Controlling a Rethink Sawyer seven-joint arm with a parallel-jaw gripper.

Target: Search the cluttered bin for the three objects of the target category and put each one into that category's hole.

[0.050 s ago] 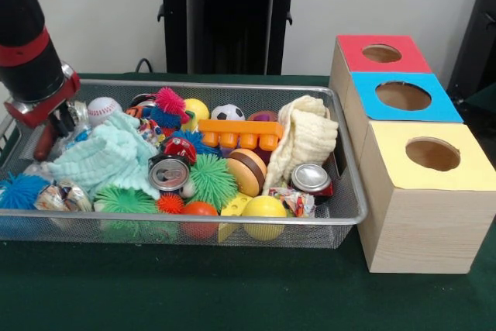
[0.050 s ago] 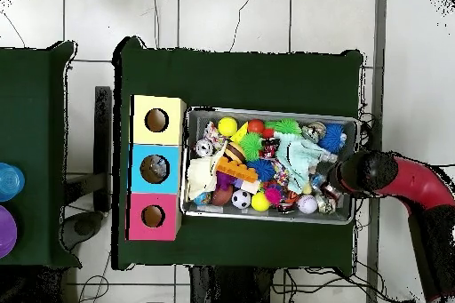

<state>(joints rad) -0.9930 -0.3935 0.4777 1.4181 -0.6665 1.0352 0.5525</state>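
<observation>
Green counter (image 1: 232, 300) sat on a white tiled floor (image 2: 231, 15). A second green counter (image 2: 31, 86) stood beside it, carrying a blue thing (image 2: 7, 179) and a purple thing (image 2: 5, 231).

Table (image 1: 232, 300) covered with a dark green cloth. Directly on it stand two things. To the left, a wire-mesh bin (image 1: 345, 191), rectangular, its long side running left to right, filled with mixed small items. Just beside the bin's right end, a row of three wooden boxes running from near to far, each with a round hole in a coloured top: the yellow box (image 1: 418, 215) nearest, the blue box (image 1: 360, 125) in the middle, the red box (image 1: 339, 63) farthest. The boxes touch one another. In the overhead view a second green-covered table (image 2: 31, 153) stands apart beyond the boxes.
</observation>
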